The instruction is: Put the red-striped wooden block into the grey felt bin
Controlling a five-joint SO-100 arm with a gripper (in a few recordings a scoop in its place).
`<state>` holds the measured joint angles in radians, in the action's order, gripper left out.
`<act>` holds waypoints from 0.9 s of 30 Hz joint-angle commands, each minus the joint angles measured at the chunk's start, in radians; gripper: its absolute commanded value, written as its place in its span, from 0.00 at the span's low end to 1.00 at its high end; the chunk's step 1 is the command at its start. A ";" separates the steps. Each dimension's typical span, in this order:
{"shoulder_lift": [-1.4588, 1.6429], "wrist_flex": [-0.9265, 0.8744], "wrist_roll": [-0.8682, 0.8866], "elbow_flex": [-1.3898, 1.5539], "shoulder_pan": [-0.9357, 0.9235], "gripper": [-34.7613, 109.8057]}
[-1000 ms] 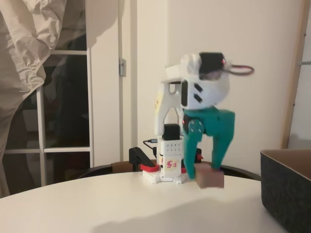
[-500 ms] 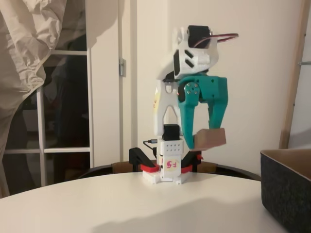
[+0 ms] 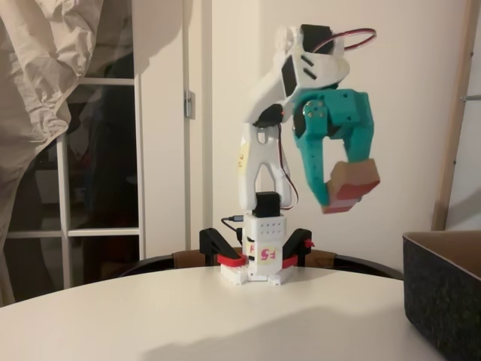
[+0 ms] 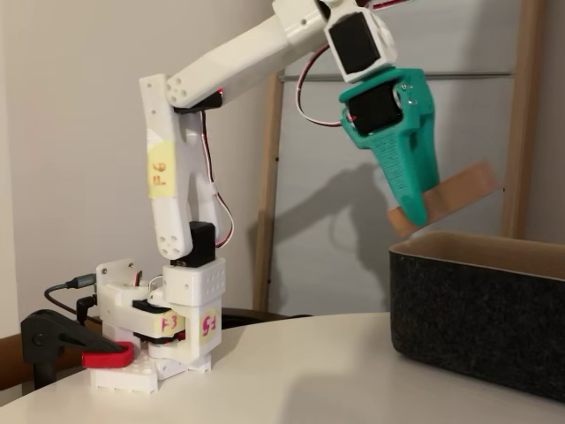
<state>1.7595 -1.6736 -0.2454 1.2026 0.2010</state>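
Note:
My teal gripper (image 3: 347, 192) hangs high in the air, shut on the red-striped wooden block (image 3: 352, 184), which sits tilted between the fingertips. In a fixed view the block (image 4: 452, 196) shows as a pale wooden slab held just above the near rim of the grey felt bin (image 4: 481, 314), close to its left wall. The bin (image 3: 445, 289) is a dark charcoal felt box with a tan inner face, standing at the right edge of the white table. My gripper (image 4: 415, 205) points downward.
The arm's white base (image 3: 259, 259) is clamped to the far table edge with a red-and-black clamp (image 4: 75, 344). A wooden ladder-like frame (image 4: 516, 124) stands behind the bin. A glass door (image 3: 105, 150) and a pale draped sheet (image 3: 41, 68) are at the left.
The gripper has risen from table height with the block in it and swung toward the bin. The block now hangs well above the table.

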 commanded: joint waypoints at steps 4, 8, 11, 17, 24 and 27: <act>0.044 0.049 -0.058 -0.057 0.075 0.28; 0.041 0.092 -0.095 -0.066 0.135 0.27; 0.037 0.127 -0.132 -0.067 0.187 0.28; 0.023 0.192 -0.210 -0.067 0.284 0.28; -0.023 0.268 -0.298 -0.069 0.397 0.27; -0.057 0.298 -0.319 -0.071 0.431 0.27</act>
<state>1.7135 -1.4021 -0.5323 1.1582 0.5921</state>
